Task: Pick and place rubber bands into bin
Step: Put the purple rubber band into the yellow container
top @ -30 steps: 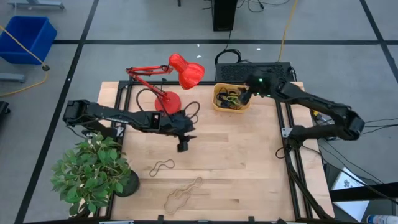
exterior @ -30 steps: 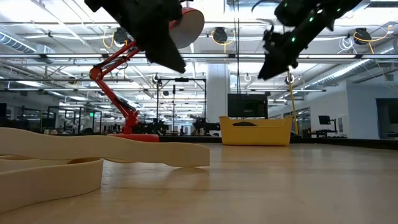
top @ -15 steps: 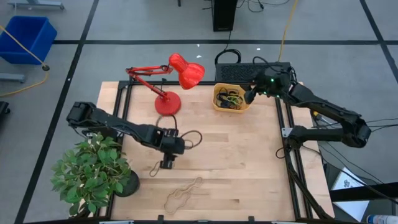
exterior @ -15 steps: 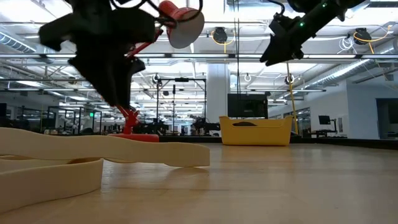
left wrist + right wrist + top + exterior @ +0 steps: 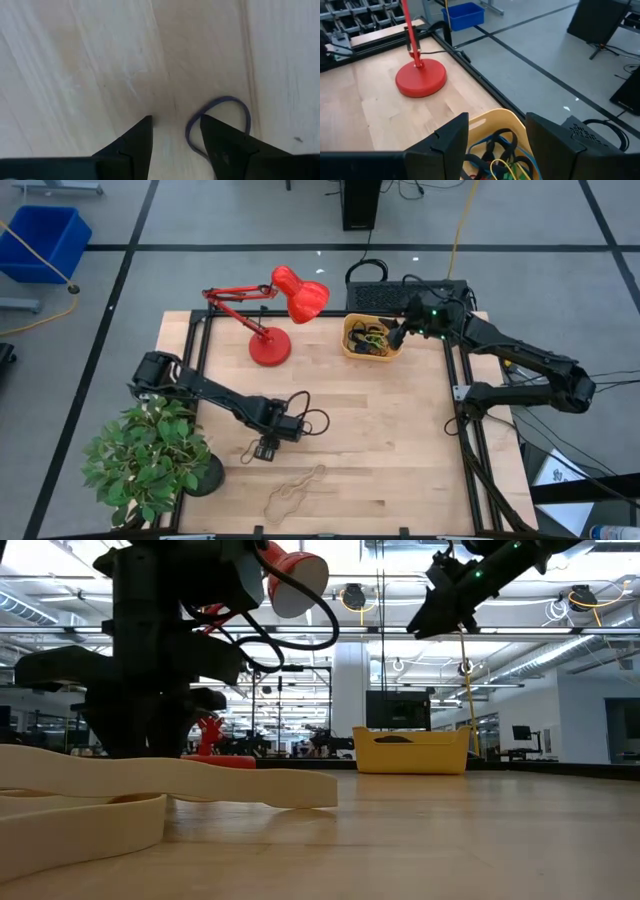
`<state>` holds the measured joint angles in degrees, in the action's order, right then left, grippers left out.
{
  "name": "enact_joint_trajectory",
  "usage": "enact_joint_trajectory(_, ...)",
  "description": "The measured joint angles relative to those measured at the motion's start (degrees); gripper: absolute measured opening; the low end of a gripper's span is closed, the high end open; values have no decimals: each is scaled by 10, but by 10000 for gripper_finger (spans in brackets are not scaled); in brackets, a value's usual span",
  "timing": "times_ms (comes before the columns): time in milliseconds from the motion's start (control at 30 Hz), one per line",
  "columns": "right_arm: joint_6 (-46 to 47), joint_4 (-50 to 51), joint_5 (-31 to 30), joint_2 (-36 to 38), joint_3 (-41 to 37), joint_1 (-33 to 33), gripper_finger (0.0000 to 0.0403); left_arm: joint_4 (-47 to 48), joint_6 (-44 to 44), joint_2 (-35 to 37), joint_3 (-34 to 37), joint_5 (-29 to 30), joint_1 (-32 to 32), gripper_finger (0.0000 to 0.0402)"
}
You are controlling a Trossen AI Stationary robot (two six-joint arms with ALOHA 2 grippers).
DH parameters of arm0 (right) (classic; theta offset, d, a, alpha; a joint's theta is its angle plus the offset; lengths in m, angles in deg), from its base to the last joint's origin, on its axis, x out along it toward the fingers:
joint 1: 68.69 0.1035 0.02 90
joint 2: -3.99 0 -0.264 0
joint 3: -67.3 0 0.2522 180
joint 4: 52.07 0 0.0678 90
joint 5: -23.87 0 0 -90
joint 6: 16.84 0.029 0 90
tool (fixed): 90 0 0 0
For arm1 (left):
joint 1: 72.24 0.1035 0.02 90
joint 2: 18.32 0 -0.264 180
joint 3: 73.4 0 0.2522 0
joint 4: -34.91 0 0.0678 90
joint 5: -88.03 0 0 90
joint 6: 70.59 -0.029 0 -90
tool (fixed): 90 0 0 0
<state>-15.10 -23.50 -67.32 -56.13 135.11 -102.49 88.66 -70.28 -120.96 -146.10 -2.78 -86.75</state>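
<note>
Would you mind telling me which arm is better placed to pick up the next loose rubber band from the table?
The left. Its claw is open, down at the table beside a dark rubber band. The right claw hangs over the bin at the table's far side, away from the loose bands.

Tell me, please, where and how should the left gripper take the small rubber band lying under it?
Probably on the strand nearest the open left gripper, coming straight down. The rubber band lies flat on the table, with one finger already inside the loop, so closing should pinch the strand.
</note>
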Motion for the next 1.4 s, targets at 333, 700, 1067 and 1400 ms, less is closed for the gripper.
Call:
enact_joint_trajectory(333,-9,0,0,0,0,6,186,8,-5,-5,1,-23,0,136)
enact_joint_trajectory(700,-9,0,0,0,0,6,185,4,2,-6,2,-32,-8,62)
enact_joint_trajectory(1067,-9,1,0,0,0,6,185,-17,14,-11,3,-6,-18,21)
enact_joint_trajectory(1400,-9,1,0,0,0,6,185,-21,34,3,4,-1,-13,4)
